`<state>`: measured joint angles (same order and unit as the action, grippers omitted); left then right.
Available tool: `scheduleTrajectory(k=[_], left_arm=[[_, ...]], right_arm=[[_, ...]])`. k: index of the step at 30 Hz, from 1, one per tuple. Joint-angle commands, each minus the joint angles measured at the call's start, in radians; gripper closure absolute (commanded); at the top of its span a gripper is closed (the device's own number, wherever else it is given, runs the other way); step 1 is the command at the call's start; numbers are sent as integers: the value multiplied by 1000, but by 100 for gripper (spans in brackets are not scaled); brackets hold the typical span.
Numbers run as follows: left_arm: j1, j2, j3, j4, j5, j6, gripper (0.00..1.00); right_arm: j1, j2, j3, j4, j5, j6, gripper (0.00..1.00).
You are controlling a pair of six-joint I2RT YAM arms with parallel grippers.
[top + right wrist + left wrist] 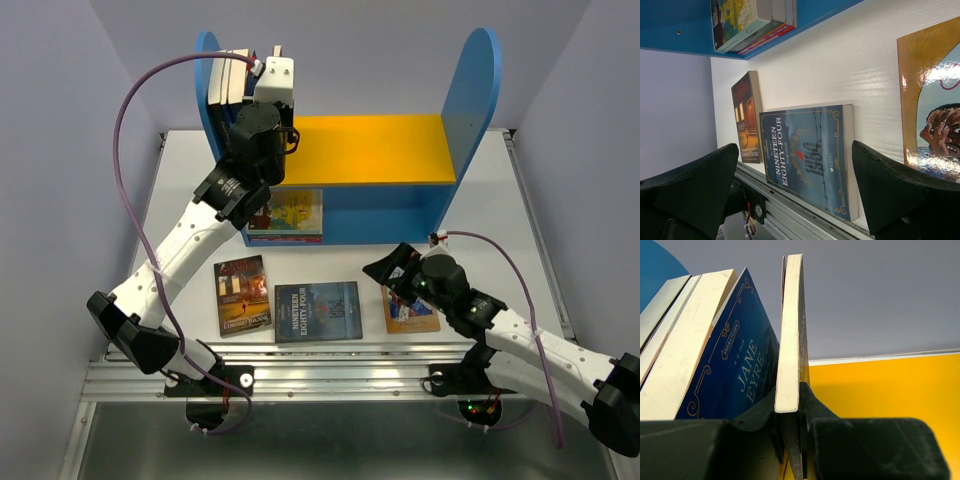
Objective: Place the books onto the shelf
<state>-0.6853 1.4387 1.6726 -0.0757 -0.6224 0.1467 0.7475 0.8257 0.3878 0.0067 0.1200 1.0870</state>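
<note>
I was shelving: my left gripper (791, 415) clamped a thin book (791, 335) upright beside Jane Eyre (742, 372), over the yellow board (890, 390). Whether its foot touched, I couldn't tell. The next move called for lowering, then releasing. My right gripper (795, 150) hung open by the tan book (932, 95).

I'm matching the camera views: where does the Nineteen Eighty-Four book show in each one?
Top external: the Nineteen Eighty-Four book lies flat, bottom centre.
Left wrist: not in it.
Right wrist: centre, title running sideways.
Shared landmark: the dark red book beside it, in the top and right wrist views.
</note>
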Motion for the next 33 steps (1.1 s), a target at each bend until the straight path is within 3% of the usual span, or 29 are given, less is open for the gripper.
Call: scheduleTrajectory(k=[1, 33], left_arm=[[27, -61, 16, 79, 23, -7, 100], [43, -127, -100, 113, -3, -24, 100]], right_arm=[[4, -10, 42, 13, 12, -16, 0], [4, -14, 39, 13, 20, -13, 0]])
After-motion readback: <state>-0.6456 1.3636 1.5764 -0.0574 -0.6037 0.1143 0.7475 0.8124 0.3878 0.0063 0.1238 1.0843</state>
